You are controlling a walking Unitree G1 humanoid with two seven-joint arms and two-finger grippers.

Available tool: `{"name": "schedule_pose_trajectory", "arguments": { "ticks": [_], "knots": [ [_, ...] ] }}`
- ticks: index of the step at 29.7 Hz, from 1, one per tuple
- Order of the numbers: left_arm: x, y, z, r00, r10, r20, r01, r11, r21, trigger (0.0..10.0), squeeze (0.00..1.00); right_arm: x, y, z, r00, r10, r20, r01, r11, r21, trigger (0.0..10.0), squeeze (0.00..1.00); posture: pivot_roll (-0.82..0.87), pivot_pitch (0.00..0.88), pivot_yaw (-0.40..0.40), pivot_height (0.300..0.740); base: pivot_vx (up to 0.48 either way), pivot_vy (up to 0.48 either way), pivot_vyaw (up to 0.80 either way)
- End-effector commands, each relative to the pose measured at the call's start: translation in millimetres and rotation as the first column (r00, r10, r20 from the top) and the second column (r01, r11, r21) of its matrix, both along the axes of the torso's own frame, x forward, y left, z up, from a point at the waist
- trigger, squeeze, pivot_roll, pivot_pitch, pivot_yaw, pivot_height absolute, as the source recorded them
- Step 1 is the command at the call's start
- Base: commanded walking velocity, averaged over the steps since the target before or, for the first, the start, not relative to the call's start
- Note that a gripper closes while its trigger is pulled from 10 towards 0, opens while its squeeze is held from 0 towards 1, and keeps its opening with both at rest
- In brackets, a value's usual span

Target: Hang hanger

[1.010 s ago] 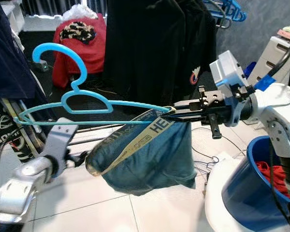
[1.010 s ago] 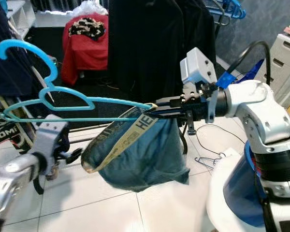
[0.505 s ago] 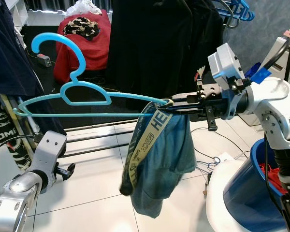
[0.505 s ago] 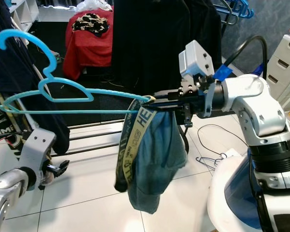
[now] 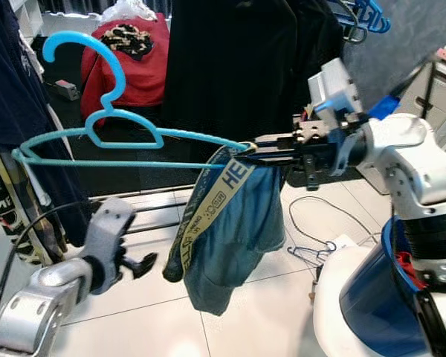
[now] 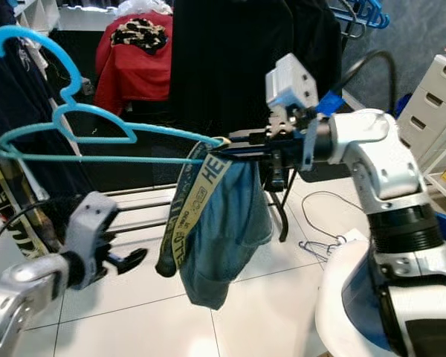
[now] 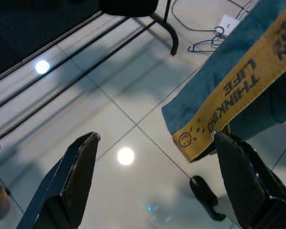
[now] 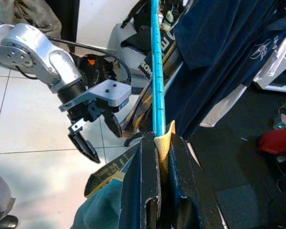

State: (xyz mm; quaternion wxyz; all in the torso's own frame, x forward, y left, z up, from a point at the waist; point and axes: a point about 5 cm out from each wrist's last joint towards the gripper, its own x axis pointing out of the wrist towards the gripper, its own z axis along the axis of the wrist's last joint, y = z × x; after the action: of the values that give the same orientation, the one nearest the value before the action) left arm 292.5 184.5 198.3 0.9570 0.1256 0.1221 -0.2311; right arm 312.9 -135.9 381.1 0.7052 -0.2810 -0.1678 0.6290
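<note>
White floor tiles (image 5: 230,327) and dark hanging clothes (image 5: 238,67) are seen behind. A blue hanger (image 5: 126,141) carrying teal shorts (image 5: 234,238) is clamped by the right end effector (image 5: 256,149); the left end effector (image 5: 137,264), spread open, is held below, empty.

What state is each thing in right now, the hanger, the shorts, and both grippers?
Hanger: held level in the air by one end, hook up, not on a rail.
Shorts: draped over the hanger's end, dangling.
Right gripper: shut on the hanger's end and the waistband.
Left gripper: open, empty, low above the floor.
</note>
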Motion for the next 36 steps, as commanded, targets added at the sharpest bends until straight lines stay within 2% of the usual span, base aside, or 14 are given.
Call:
{"name": "schedule_pose_trajectory", "arguments": {
  "ticks": [1,2,4,5,6,8,12,17,24,28,33,34,36],
  "knots": [
    [1.2,-3.9,-5.1,1.000,-0.025,-0.015,0.026,0.999,0.024,10.0,0.00,-2.2,2.2,5.7,0.999,0.015,0.031,-0.015,1.000,0.002,10.0,0.00,-0.10,0.252,-0.125,0.740,0.000,0.000,0.00],
    [4.2,-12.7,-5.3,0.998,-0.063,-0.016,0.063,0.998,0.025,10.0,0.00,-1.6,4.4,7.2,0.999,0.021,0.034,-0.021,1.000,0.006,10.0,0.00,-0.11,0.259,-0.128,0.740,0.000,0.000,0.00],
    [4.2,-12.7,-5.3,0.998,-0.063,-0.016,0.063,0.998,0.025,10.0,0.00,-1.6,4.4,7.2,0.999,0.021,0.034,-0.021,1.000,0.006,10.0,0.00,-0.11,0.259,-0.128,0.740,0.000,0.000,0.00],
    [5.2,-22.6,-8.0,0.994,-0.108,-0.020,0.109,0.993,0.041,10.0,0.00,-1.0,5.9,8.3,0.999,0.025,0.035,-0.026,1.000,0.008,10.0,0.00,-0.11,0.262,-0.139,0.740,0.000,0.000,0.00],
    [5.2,-22.6,-8.0,0.994,-0.108,-0.020,0.109,0.993,0.041,10.0,0.00,-1.0,5.9,8.3,0.999,0.025,0.035,-0.026,1.000,0.008,10.0,0.00,-0.11,0.262,-0.139,0.740,0.000,0.000,0.00],
    [2.0,-37.3,-14.4,0.982,-0.190,-0.016,0.191,0.974,0.120,10.0,0.00,1.3,7.1,7.6,0.999,0.026,0.028,-0.026,1.000,0.012,10.0,0.00,-0.11,0.262,-0.148,0.740,0.000,0.000,0.00],
    [-0.7,-42.5,-18.0,0.976,-0.219,-0.010,0.217,0.960,0.178,10.0,0.00,2.5,6.7,6.1,0.999,0.025,0.021,-0.025,1.000,0.016,10.0,0.00,-0.11,0.261,-0.151,0.740,0.000,0.000,0.00],
    [-1.4,-41.6,-20.3,0.980,-0.199,-0.005,0.196,0.962,0.191,10.0,0.00,2.6,6.7,4.4,1.000,0.027,0.016,-0.027,0.999,0.019,10.0,0.00,-0.11,0.264,-0.152,0.740,0.000,0.000,0.00],
    [5.1,-39.6,-23.1,0.988,-0.151,0.019,0.143,0.965,0.222,10.0,0.00,2.9,8.1,4.6,0.999,0.034,0.016,-0.035,0.999,0.022,10.0,0.00,-0.12,0.257,-0.150,0.740,0.000,0.000,0.00],
    [9.9,-26.6,-16.6,0.992,-0.120,0.046,0.105,0.963,0.247,10.0,0.00,2.4,7.7,9.0,0.999,0.039,0.023,-0.039,0.999,0.021,10.0,0.00,-0.12,0.254,-0.149,0.740,0.000,0.000,0.00],
    [11.0,-19.3,-16.7,0.993,-0.109,0.051,0.092,0.961,0.262,10.0,0.00,2.2,7.2,10.9,0.999,0.041,0.027,-0.042,0.999,0.024,10.0,0.00,-0.12,0.253,-0.149,0.740,0.000,0.000,0.00],
    [11.4,-18.3,-17.0,0.993,-0.108,0.052,0.090,0.960,0.265,9.2,0.00,2.2,7.3,11.2,0.999,0.042,0.027,-0.043,0.999,0.025,10.0,0.00,-0.12,0.253,-0.149,0.740,0.000,0.000,0.00],
    [12.8,-21.2,-16.9,0.993,-0.107,0.058,0.089,0.961,0.262,8.9,0.00,2.1,7.6,11.5,0.999,0.044,0.028,-0.045,0.999,0.026,10.0,0.00,-0.12,0.252,-0.152,0.740,0.000,0.000,0.00]
  ]
}}
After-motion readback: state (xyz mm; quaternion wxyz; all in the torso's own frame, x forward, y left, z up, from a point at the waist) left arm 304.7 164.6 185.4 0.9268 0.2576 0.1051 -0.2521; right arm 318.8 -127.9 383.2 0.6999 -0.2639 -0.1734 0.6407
